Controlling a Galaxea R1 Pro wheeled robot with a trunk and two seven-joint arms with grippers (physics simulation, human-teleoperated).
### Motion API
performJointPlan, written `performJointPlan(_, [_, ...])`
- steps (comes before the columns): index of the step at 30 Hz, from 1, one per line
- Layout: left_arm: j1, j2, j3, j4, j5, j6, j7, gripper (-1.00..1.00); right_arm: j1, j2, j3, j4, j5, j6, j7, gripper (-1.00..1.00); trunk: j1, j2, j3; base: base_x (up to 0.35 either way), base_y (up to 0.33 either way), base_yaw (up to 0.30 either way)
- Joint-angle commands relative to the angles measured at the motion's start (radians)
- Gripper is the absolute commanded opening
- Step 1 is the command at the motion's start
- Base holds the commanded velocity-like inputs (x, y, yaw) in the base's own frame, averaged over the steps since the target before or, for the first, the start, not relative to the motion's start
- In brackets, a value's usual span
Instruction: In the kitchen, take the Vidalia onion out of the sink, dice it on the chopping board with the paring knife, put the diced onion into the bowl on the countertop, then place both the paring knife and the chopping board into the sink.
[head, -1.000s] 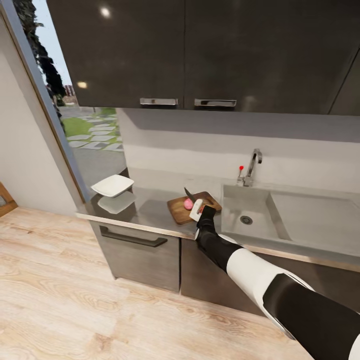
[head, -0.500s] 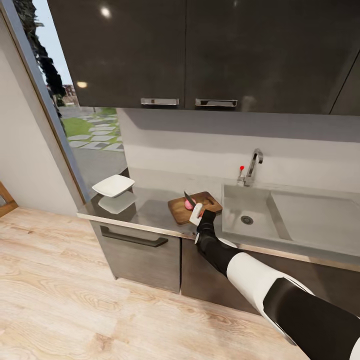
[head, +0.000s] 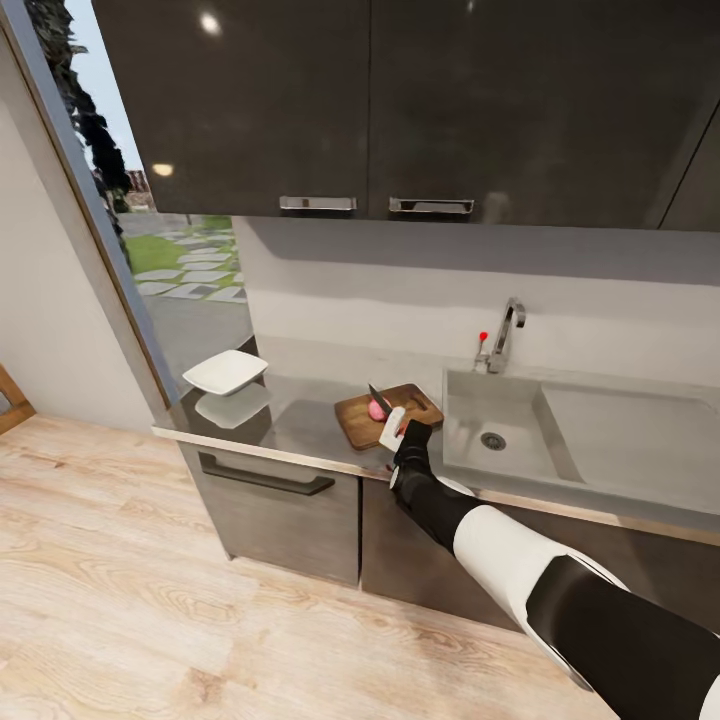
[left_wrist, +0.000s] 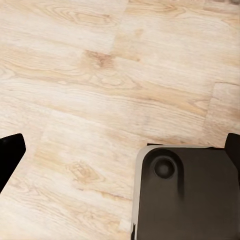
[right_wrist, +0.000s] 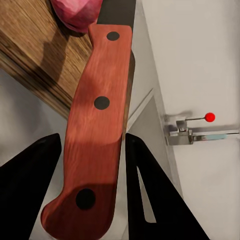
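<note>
At the far left of the grey countertop (head: 290, 420), near the window, sits the white bowl (head: 225, 371), well apart from everything else. Further right lies the brown chopping board (head: 355, 420), its handle slot toward the sink. The pink onion (head: 377, 408) rests on the board, toward its far side, and in the right wrist view the onion (right_wrist: 77, 14) sits right against the knife where blade meets handle.

The right gripper (head: 400, 428) hovers over the near right corner of the board, pinching the paring knife (head: 378, 396) by its handle, the dark blade pointing up and away over the onion. Seen from the wrist, the reddish wooden handle of the knife (right_wrist: 97, 130) with its three dark rivets runs between the two black fingers (right_wrist: 30, 175), which press it from both sides.

Right of the board is the steel sink (head: 520, 440), its basin with the round drain next to the board and the flat drainboard beyond; the tap (head: 505, 335) with its red knob stands at the far rim.

The left gripper (left_wrist: 120, 150) points down at the pale wood floor (left_wrist: 100, 75) with its fingers spread wide, a dark part of the robot's base (left_wrist: 187, 195) below it.
</note>
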Motion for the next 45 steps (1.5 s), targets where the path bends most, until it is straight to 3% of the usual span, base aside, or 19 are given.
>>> performJointPlan(1, [0.001, 0.001, -0.009, -0.002, 0.01, -0.001, 0.003, 1.0, -0.001, 0.0, 0.006, 0.0, 0.005, 0.008, -0.001, -1.0, 0.001, -0.002, -0.002, 0.001, -0.001, 0.0])
performJointPlan(45, [0.0, 0.002, -0.009, -0.002, 0.01, -0.001, 0.003, 1.0, -0.001, 0.0, 0.006, 0.002, 0.005, 0.008, 0.001, -1.0, 0.001, -0.002, -0.002, 0.0, 0.0, 0.0])
